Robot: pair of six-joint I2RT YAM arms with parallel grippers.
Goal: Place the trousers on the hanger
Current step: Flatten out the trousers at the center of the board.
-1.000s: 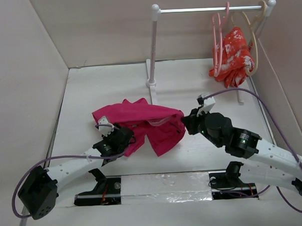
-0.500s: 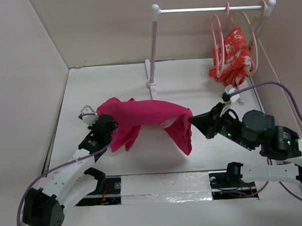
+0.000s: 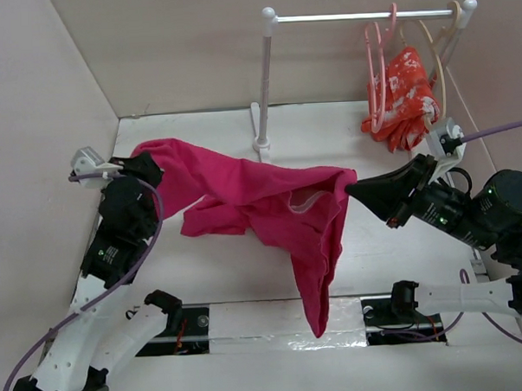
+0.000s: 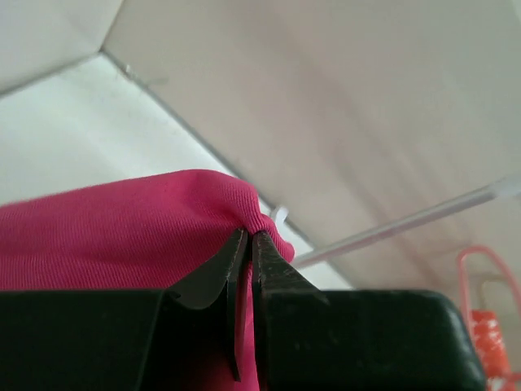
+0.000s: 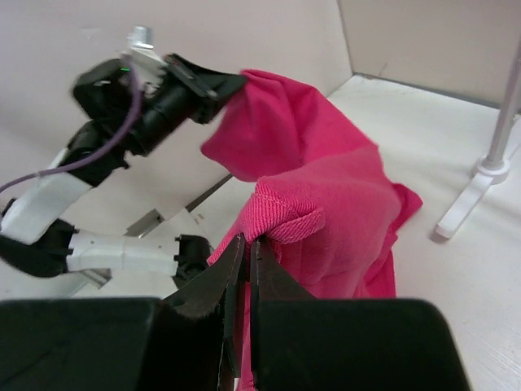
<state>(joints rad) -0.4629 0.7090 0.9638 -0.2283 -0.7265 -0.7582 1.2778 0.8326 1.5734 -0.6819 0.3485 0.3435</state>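
Top external view has the trousers (image 3: pixel 270 204) held up over the counter (image 3: pixel 197 129), stretched between both arms, one leg dangling toward the near edge. The left claw (image 3: pixel 152 172) is pinched tight on one end of the cloth and the right claw (image 3: pixel 351 190) on the other; both wrist views show fabric nipped between closed fingers. The hanger (image 3: pixel 371 87) hangs bare on the rail (image 3: pixel 357 16), well apart, so I'd say pickup is done and draping remains.
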